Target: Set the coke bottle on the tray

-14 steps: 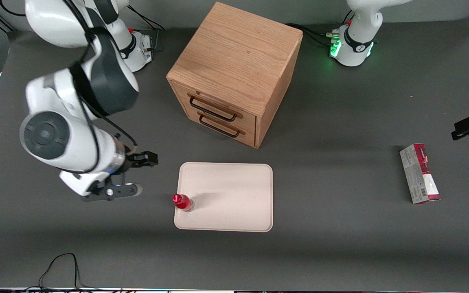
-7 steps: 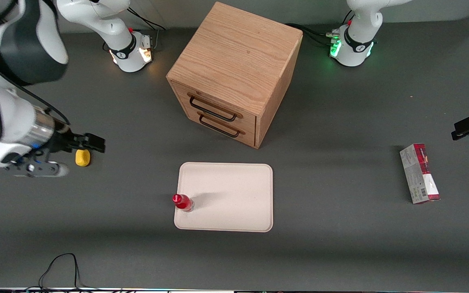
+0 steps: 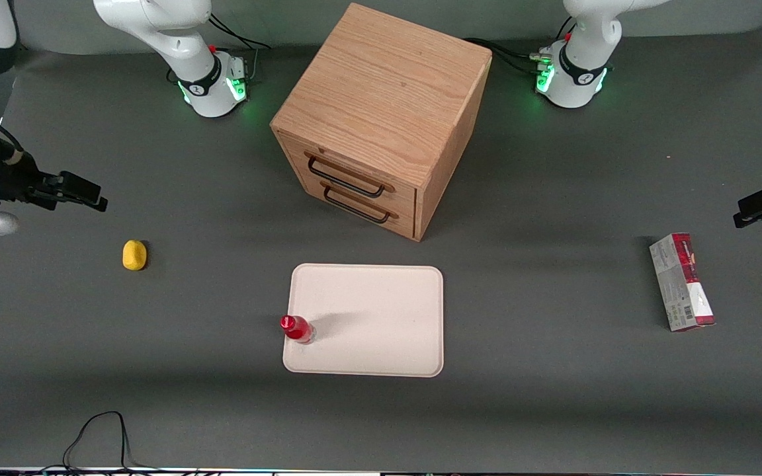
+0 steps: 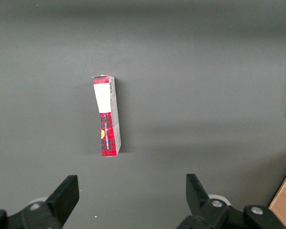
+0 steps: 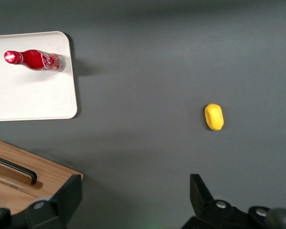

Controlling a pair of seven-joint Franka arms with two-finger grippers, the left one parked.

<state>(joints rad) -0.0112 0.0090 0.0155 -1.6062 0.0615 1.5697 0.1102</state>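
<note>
The coke bottle (image 3: 297, 328) stood upright on the tray (image 3: 381, 317); the gripper (image 5: 133, 200), fingers spread and empty, had withdrawn to the working arm's table edge.

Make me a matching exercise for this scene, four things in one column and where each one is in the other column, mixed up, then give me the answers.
Things:
1. bottle
2. yellow lump
3. carton
4. gripper

Places:
A. lying on the table toward the parked arm's end
B. standing upright on the tray, at its edge nearest the working arm
C. raised above the table near the working arm's end, fingers open, holding nothing
D. on the bare table between the tray and the working arm's end

Pairs: 1-B, 2-D, 3-A, 4-C
</note>
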